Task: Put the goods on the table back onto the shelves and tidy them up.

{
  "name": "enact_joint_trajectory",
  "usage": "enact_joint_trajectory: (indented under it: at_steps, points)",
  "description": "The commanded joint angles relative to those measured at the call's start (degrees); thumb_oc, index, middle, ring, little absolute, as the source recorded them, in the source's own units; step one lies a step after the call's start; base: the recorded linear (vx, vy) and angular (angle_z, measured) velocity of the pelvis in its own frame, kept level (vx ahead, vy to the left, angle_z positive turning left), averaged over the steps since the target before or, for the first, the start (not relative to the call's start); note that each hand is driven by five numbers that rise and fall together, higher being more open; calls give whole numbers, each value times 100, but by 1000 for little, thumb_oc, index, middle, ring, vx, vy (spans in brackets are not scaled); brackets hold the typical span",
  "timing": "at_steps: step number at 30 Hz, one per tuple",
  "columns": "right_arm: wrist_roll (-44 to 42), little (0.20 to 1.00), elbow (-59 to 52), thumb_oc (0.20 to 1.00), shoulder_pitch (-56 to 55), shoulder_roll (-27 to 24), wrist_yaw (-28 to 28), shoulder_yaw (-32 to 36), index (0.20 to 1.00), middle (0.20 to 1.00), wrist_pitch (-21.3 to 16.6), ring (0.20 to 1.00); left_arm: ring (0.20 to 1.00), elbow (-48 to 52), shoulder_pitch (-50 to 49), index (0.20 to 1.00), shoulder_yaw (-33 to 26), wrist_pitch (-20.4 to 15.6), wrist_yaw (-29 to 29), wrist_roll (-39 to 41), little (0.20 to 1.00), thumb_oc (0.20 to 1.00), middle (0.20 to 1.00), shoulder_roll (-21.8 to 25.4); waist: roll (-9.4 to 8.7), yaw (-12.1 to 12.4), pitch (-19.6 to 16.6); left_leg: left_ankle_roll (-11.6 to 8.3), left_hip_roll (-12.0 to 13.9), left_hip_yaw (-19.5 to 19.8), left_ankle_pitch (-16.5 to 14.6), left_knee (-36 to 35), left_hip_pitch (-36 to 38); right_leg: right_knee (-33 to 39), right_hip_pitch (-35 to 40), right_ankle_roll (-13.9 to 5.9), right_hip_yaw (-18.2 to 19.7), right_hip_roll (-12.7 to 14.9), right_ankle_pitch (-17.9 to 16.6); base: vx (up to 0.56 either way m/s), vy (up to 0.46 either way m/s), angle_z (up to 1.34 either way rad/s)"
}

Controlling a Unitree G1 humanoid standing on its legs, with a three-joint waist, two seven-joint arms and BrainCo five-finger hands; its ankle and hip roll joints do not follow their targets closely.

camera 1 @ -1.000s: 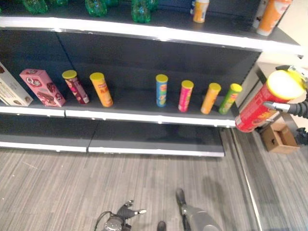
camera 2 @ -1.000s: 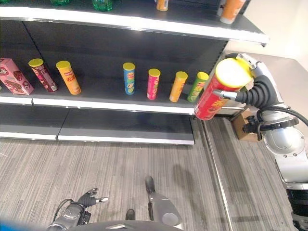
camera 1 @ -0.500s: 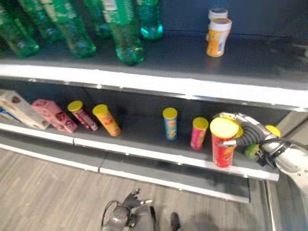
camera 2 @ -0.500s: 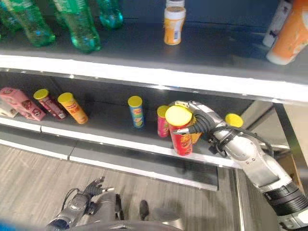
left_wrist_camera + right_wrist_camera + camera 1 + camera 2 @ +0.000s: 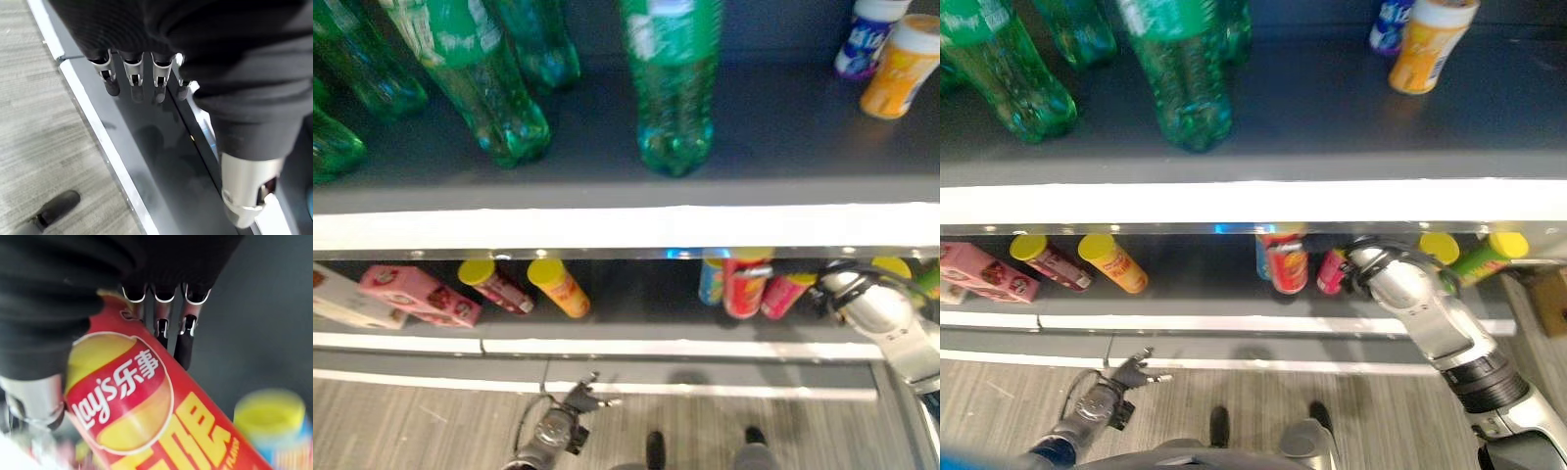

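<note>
Right wrist view has the right hand [image 5: 73, 308] wrapped round the red chip can [image 5: 161, 421], fingers [image 5: 183, 340] curled along one side and the thumb on the other, so the grip looks solid. From the head cameras the can [image 5: 1287, 266] is already in under the upper shelf [image 5: 1253, 201], held in front of the gap between the blue can [image 5: 1263, 257] and the pink can [image 5: 1332, 271], with the arm reaching in from the right.

So the step, as far as I can judge, is just setting it down clean. What I'd watch:

- The gap is tight. The neighbours look close on both sides, so lower it straight and don't swing sideways.
- Get the base flat on the shelf before loosening the fingers; I can't tell from here whether it's touching yet.
- Open slowly and pull the hand back along the way it came, or the knuckles could clip the pink can.
- The yellow-lidded cans [image 5: 1440, 247] on the right sit near the forearm, so keep the elbow steady.

Left hand [image 5: 1126, 372] hangs low near the floor, fingers [image 5: 132, 78] relaxed and holding nothing.
</note>
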State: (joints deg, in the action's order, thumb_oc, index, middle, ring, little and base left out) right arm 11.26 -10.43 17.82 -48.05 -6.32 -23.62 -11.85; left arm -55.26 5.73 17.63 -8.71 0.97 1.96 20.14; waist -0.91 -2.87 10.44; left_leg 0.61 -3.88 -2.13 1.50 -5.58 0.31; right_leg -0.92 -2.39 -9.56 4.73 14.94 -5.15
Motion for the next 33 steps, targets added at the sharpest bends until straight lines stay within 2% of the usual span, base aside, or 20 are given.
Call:
enact_joint_trajectory:
  at_steps: [1, 2, 3, 5, 6, 7, 9, 14, 21, 24, 33]
  points:
    - [-7, 200, -51, 200, 219, -23, 215, 601, 200, 200, -84, 200, 1000, 215, -138, 1000, -4, -77, -20, 32, 1000, 1000, 1000, 50, -213, 57, -159, -226, 531, 164, -396, 370, -351, -344, -250, -305, 157, -85, 100, -15, 158, -1]
    - [-7, 200, -57, 200, 210, -24, 212, 610, 200, 200, -82, 200, 1000, 215, -137, 1000, 0, -76, -21, 33, 1000, 1000, 1000, 51, -209, 63, -152, -230, 539, 165, -403, 370, -341, -373, -254, -300, 158, -95, 120, -9, 117, 1]
    - [-32, 200, -61, 200, 150, -19, 217, 692, 200, 200, -70, 200, 1000, 238, -100, 1000, 6, -65, -40, 37, 1000, 1000, 1000, 71, -209, 63, -116, -204, 505, 135, -420, 388, -333, -348, -258, -272, 46, -326, 286, -6, 72, 4]
    - [-95, 200, -76, 200, 81, 57, 244, 739, 200, 200, -87, 200, 1000, 333, -127, 1000, 19, -61, -74, 27, 1000, 1000, 1000, 127, -224, 113, -126, -193, 516, 61, -496, 397, -311, -143, -158, -179, -302, -451, 544, 4, 33, 2]
    - [-73, 200, -58, 200, 43, 88, 262, 793, 200, 200, -100, 200, 1000, 417, -145, 1000, 8, -43, -69, 17, 1000, 1000, 1000, 135, -250, 101, -100, -188, 520, 79, -523, 490, -347, -122, -120, -203, -306, -468, 540, 24, -34, 1]
    - [-74, 200, -103, 200, -66, 96, 241, 847, 200, 200, -97, 200, 1000, 422, -125, 1000, 20, -29, -107, 12, 1000, 1000, 1000, 125, -273, 39, -66, -195, 521, 129, -521, 559, -360, -207, -239, -151, -85, -649, 602, 10, -27, 17]
    - [-128, 200, -135, 200, -126, 173, 240, 930, 200, 200, -75, 200, 1000, 475, -119, 1000, -15, -33, -120, 92, 1000, 1000, 1000, 105, -324, 79, -37, -229, 512, 79, -589, 673, -364, -24, -104, -169, -140, -557, 555, 30, -24, 35]
    - [-158, 200, -252, 200, -285, 226, 142, 943, 200, 200, -73, 200, 1000, 772, -254, 1000, 40, 2, -173, 21, 1000, 1000, 1000, 15, -354, 80, -114, -301, 615, 61, -656, 729, -310, 272, 82, -90, -263, -534, 551, 59, -57, 0]
    - [-66, 200, -365, 200, 39, 382, 34, 533, 200, 200, -48, 200, 1000, 1540, -518, 1000, 116, 96, -313, 52, 1000, 1000, 1000, 171, -282, 174, -190, -327, 667, 103, -608, 671, -239, 394, 245, -54, -369, -524, 579, 39, -39, 6]
    - [-88, 200, -310, 200, 538, 679, 43, 120, 200, 200, -82, 200, 1000, 314, -499, 1000, 117, -68, -123, -125, 1000, 1000, 1000, -36, -281, 272, -237, -336, 666, 137, -647, 618, -185, 438, 341, -55, -421, -516, 655, 16, -23, 11]
    - [-226, 200, -21, 200, 1239, 1189, -50, -600, 200, 200, -38, 200, 1000, -281, -299, 1000, 23, -89, 43, -10, 1000, 1000, 1000, -189, -251, 416, -273, -304, 586, 173, -561, 492, -166, 431, 350, -103, -526, -437, 597, 6, 6, 11]
